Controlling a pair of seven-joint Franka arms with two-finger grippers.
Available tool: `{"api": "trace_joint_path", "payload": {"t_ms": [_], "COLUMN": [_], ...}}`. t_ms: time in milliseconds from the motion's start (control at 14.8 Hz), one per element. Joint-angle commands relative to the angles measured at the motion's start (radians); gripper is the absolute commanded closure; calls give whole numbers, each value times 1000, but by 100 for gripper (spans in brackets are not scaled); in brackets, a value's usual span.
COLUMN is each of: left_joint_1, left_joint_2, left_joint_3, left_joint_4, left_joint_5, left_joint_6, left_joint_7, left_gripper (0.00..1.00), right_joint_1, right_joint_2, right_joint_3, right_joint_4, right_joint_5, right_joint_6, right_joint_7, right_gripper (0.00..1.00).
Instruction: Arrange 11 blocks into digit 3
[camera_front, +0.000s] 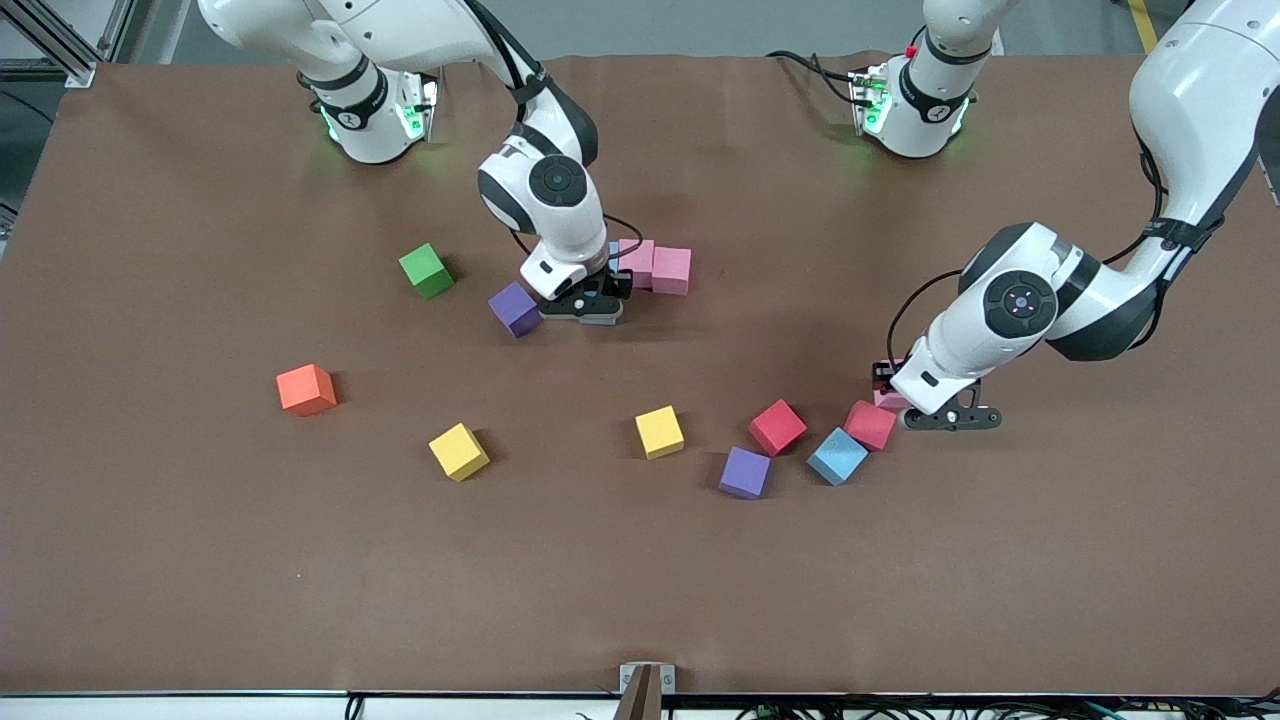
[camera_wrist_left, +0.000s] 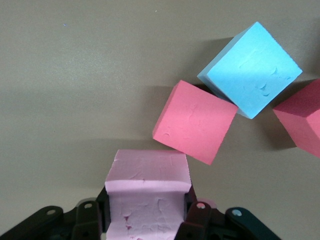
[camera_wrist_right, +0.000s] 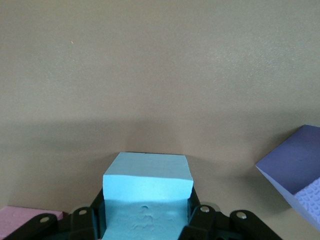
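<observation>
My right gripper (camera_front: 603, 272) is shut on a light blue block (camera_wrist_right: 148, 192), held low at the table next to two pink blocks (camera_front: 655, 267) that stand side by side. A purple block (camera_front: 515, 308) lies just beside it. My left gripper (camera_front: 900, 402) is shut on a pink block (camera_wrist_left: 147, 197), low beside a deep pink block (camera_wrist_left: 195, 121) and a light blue block (camera_wrist_left: 250, 69). Nearer the front camera lie a red block (camera_front: 777, 427), a purple block (camera_front: 745, 472) and two yellow blocks (camera_front: 659, 432) (camera_front: 459, 451). No digit 3 is in view.
A green cube (camera_front: 427, 271) and an orange cube (camera_front: 306, 389) lie toward the right arm's end of the brown table (camera_front: 200, 560). Both arm bases stand along the table's edge farthest from the front camera.
</observation>
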Motion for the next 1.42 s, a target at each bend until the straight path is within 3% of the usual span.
{"api": "trace_joint_path", "payload": {"t_ms": [0,1352], "left_joint_1": [-4,-4], "left_joint_2": [-15,-16], "left_joint_3": [-7,-9], "left_joint_4": [3,5], "left_joint_5": [-21,-21], "left_joint_6": [-20,-20], "left_joint_7": [-10,-10], "left_gripper": [51,51], "right_joint_1": [20,27], "right_joint_2": [-28,-21], "right_joint_3": [-14,-14], "right_joint_4": [-31,-31], "right_joint_5": [-29,-43], "right_joint_6": [11,16], "right_joint_7": [40,57], "right_gripper": [100,99]}}
